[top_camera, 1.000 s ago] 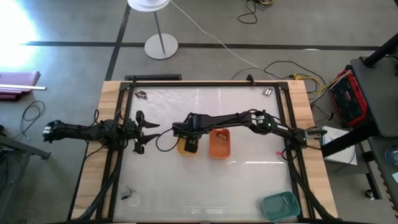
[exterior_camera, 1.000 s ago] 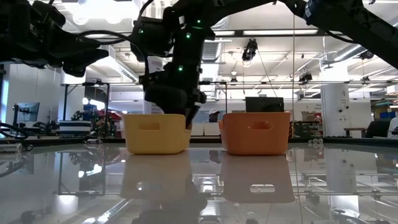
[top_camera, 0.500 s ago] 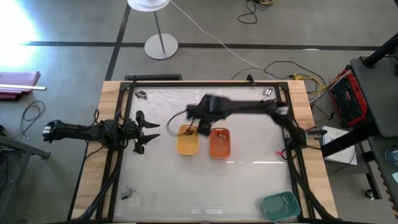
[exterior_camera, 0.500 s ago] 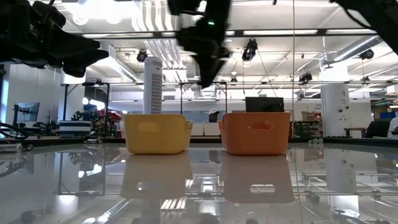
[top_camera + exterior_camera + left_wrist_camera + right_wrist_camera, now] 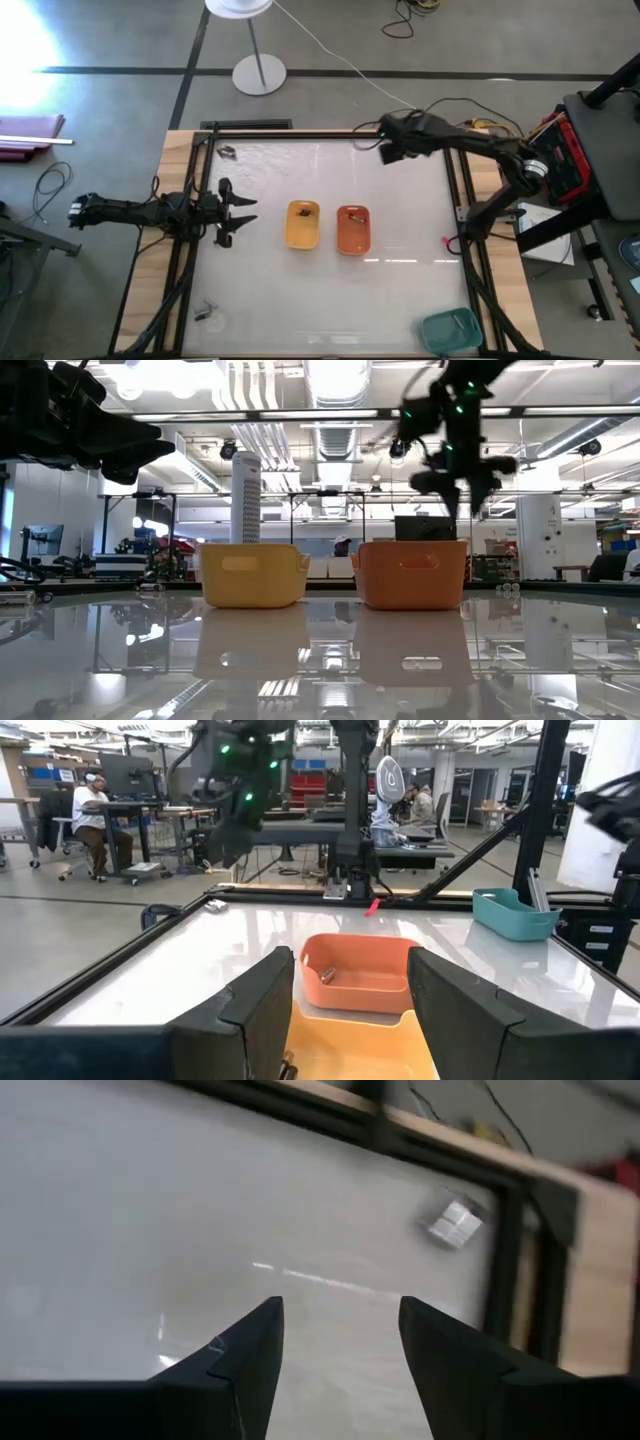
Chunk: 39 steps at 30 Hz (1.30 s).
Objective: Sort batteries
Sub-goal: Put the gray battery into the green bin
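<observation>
On the glossy white worktop (image 5: pixel 400 210) you have a yellow rectangular tray (image 5: pixel 302 224) and an orange rectangular tray (image 5: pixel 352 229) side by side at its middle, and a teal tray (image 5: pixel 449 330) at the near right corner. Small silvery batteries (image 5: pixel 431 147) lie in the far right corner; others lie inside the trays, too small to make out clearly. Your right claw (image 5: pixel 335 1345) hangs released above that far corner. Your left claw (image 5: pixel 350 995) waits at the left edge, released. Beyond the worktop, a person sits at a desk.
</observation>
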Each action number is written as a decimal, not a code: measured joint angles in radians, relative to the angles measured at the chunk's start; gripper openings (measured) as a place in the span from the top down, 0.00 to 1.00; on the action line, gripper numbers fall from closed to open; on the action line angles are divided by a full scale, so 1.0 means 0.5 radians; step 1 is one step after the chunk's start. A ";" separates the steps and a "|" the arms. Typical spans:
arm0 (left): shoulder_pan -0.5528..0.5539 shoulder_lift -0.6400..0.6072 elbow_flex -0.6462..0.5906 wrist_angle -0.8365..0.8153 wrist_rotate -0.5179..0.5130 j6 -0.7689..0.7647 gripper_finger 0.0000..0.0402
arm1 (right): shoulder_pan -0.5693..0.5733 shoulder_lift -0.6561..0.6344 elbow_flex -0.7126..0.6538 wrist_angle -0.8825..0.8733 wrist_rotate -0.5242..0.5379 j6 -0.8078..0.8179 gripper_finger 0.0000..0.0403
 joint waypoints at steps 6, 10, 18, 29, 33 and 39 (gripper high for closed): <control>0.001 0.000 0.000 0.000 0.000 0.000 0.55 | -0.381 -0.006 -0.092 0.004 -0.125 0.020 0.60; 0.000 0.001 0.000 0.000 0.000 0.000 0.55 | -0.561 0.087 -0.105 0.015 -0.345 0.018 0.64; 0.000 0.002 0.000 0.000 0.000 0.000 0.55 | -0.811 0.300 -0.133 0.218 -0.373 0.007 0.71; 0.000 0.007 0.000 -0.001 0.000 0.000 0.55 | -0.968 0.528 -0.053 0.371 -0.491 0.096 0.79; 0.000 0.007 0.000 0.000 0.000 0.000 0.55 | -0.984 0.596 -0.018 0.381 -0.496 0.094 0.81; 0.000 0.007 0.000 0.000 0.000 0.000 0.55 | -1.009 0.668 0.007 0.373 -0.493 0.143 0.82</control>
